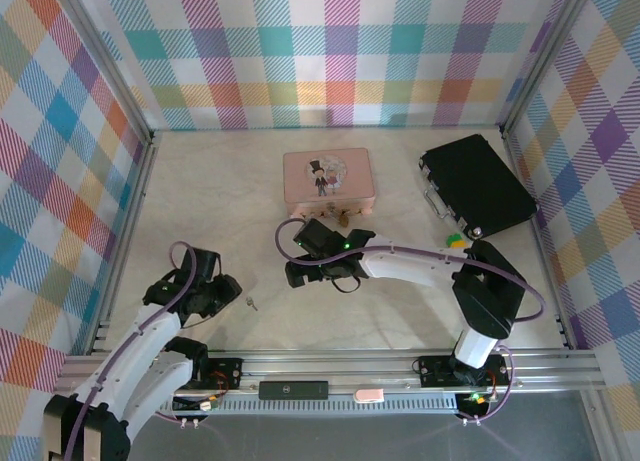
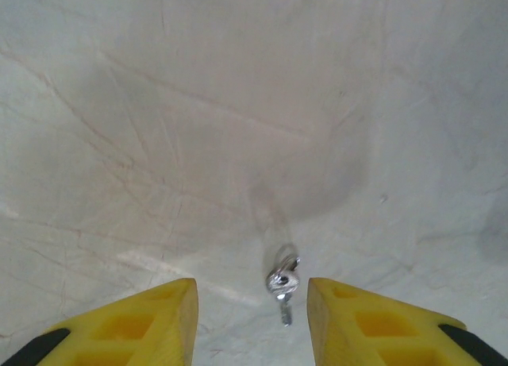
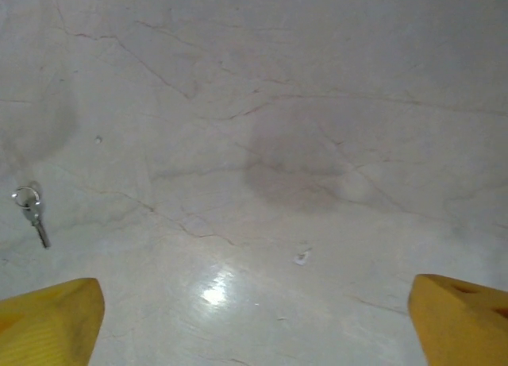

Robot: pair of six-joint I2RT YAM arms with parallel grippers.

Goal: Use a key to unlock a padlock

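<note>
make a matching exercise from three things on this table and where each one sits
Things:
1 key
2 pink tin
3 black case

Places:
A far right of the table
B far middle of the table
C lying at the tips of the closing left end effector

Pairs: 1-C, 2-B, 3-A

Silver key [image 2: 282,285], pink tin [image 1: 327,177], plaid walls [image 1: 340,51]
</note>
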